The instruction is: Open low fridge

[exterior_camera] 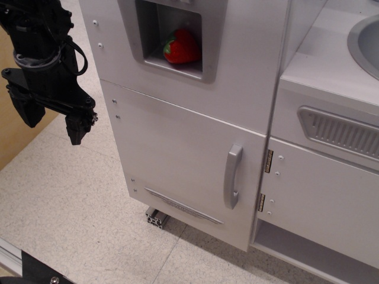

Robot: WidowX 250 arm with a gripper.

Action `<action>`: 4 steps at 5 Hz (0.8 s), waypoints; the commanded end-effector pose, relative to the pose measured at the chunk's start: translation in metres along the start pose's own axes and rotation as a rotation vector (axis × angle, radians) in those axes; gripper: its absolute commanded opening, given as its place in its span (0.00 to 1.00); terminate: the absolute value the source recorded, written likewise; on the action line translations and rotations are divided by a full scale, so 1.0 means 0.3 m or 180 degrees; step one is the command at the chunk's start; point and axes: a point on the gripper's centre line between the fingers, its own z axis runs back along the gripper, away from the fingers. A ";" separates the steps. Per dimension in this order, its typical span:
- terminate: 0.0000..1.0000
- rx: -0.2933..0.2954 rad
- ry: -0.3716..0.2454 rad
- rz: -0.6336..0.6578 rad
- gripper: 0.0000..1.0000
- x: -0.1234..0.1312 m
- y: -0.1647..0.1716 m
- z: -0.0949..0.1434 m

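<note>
The black robot gripper [53,121] hangs at the far left with its two fingers spread apart and nothing between them. The low fridge, a large pale grey-white flat door [177,160], is in the centre and looks closed. Its curved silver handle [233,176] stands on the right side, well apart from the gripper. I think the fingers should go around the handle's middle, then pull outward gently.

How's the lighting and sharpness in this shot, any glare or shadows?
In the observation.image view: soft, even light, no strong glare on the low fridge; the handle casts a faint shadow; a dark shadow lies under the cabinet; the claw is dark but reasonably sharp.
</note>
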 end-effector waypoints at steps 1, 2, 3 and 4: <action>0.00 0.0000 0.0000 0.0000 1.00 0.000 0.000 0.000; 0.00 -0.0100 -0.0123 -0.0165 1.00 -0.013 -0.139 -0.041; 0.00 -0.0162 -0.0232 -0.0224 1.00 -0.004 -0.266 -0.054; 0.00 -0.0213 -0.0378 -0.0321 1.00 0.029 -0.376 -0.065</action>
